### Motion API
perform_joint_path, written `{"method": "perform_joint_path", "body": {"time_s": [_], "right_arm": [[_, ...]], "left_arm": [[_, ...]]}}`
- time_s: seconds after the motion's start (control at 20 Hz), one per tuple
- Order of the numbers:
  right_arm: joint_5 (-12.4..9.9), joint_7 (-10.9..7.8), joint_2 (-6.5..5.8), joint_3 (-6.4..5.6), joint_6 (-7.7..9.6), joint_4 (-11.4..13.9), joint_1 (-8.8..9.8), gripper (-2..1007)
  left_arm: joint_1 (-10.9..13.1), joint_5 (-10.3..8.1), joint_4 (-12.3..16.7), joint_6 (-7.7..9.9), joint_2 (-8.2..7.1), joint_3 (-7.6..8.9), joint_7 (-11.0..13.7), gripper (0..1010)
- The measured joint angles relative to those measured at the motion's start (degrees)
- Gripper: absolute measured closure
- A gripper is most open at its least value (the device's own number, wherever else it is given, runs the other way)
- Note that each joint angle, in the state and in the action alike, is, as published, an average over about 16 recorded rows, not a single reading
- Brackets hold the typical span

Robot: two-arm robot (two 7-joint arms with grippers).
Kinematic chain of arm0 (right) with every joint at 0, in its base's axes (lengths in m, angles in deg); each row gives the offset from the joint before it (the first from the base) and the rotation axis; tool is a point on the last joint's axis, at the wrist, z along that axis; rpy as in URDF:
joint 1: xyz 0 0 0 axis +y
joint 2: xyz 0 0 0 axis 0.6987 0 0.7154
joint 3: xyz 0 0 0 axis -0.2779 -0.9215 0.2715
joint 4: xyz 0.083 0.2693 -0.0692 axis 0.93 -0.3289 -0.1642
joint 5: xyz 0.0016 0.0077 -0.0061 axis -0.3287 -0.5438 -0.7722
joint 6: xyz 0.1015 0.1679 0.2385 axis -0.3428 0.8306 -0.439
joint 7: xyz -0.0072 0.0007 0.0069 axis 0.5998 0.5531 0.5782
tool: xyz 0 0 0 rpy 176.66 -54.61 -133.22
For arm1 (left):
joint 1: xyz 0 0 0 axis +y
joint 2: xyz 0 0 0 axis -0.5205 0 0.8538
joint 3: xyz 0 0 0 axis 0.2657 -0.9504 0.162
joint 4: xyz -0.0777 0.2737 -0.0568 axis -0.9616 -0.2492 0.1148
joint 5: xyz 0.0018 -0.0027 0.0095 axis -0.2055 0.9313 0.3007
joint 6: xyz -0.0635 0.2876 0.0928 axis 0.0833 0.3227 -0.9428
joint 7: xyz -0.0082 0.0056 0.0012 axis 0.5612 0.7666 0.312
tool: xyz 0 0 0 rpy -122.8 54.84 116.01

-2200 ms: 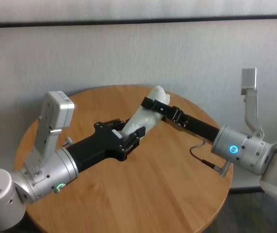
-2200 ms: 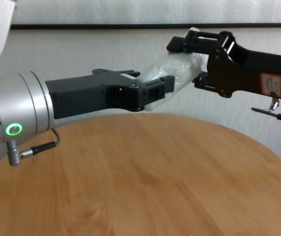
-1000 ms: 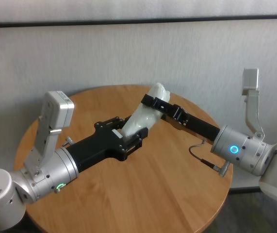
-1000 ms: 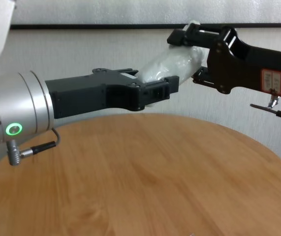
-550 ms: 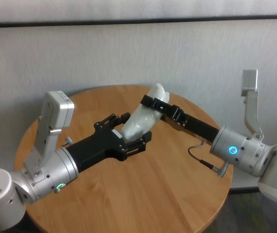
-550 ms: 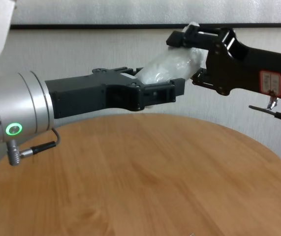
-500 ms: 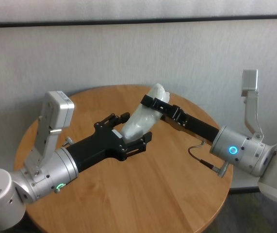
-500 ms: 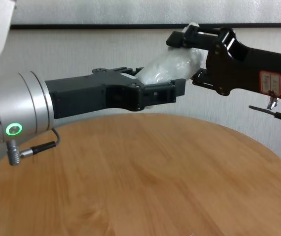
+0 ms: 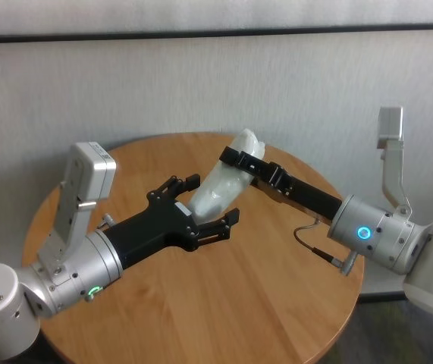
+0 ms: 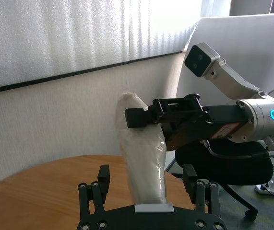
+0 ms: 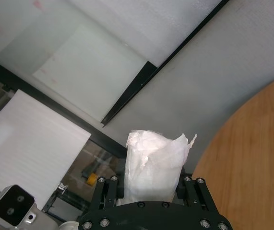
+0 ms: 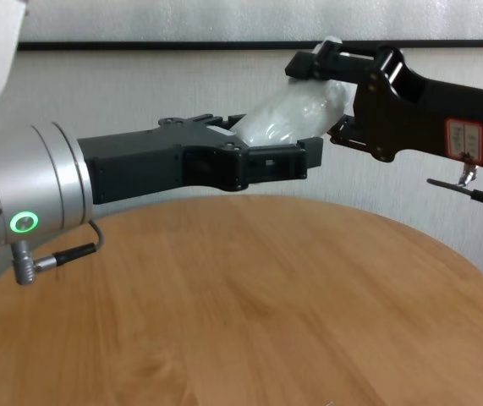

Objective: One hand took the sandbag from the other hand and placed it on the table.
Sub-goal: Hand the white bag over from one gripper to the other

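The sandbag (image 9: pixel 220 186) is a white crinkled bag held aslant above the round wood table (image 9: pixel 277 296). My right gripper (image 9: pixel 240 157), the one with the red-bordered sticker (image 12: pixel 465 141), is shut on the sandbag's upper end (image 11: pixel 153 163). My left gripper (image 9: pixel 214 199), on the wrist with the green ring light (image 12: pixel 25 222), stands open. Its fingers (image 10: pixel 103 177) are spread either side of the bag's lower end (image 10: pixel 144 163) without pressing it. From the chest, the sandbag (image 12: pixel 296 114) hangs well above the table (image 12: pixel 249 313), between the left gripper (image 12: pixel 271 139) and the right gripper (image 12: pixel 317 93).
A white wall runs close behind the table. White camera brackets rise from the left wrist (image 9: pixel 87 189) and the right wrist (image 9: pixel 389 129). A thin cable (image 9: pixel 311 243) loops under the right wrist. A black office chair (image 10: pixel 223 163) stands beyond the table's right side.
My left gripper has opened, its fingers spreading away from the sandbag's lower end. The right gripper keeps its hold and the bag has barely moved.
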Motion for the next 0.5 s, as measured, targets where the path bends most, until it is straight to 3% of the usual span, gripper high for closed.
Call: {"method": "perform_joint_path", "body": {"time_s": [0.5], "right_arm": [[-0.5,0.84,-0.61,1.26,-1.16,-1.7,-1.15,437]], "left_arm": [[1.4,-1.48,0.5,-0.69,0.43,1.86,-2.1,10]]}}
